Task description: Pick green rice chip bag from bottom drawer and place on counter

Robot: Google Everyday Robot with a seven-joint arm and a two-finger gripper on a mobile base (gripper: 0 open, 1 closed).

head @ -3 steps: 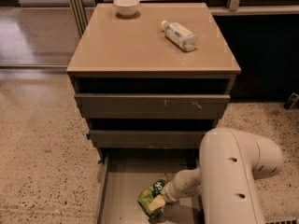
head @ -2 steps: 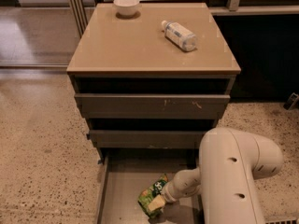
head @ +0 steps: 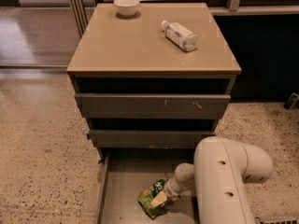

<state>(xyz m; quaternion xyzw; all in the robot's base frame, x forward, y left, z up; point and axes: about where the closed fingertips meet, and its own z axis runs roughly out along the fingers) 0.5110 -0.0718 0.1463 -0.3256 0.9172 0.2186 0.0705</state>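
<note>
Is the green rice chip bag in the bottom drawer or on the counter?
In the drawer: the green rice chip bag lies on the floor of the open bottom drawer, end effector at it.

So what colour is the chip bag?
The bag is bright green with orange patches; the gripper is at it. Camera view.

Arm: glossy white, fat, rounded, dark screw holes.
Wrist: narrower white cylinder.
Gripper: pale cream, in the bottom drawer.
</note>
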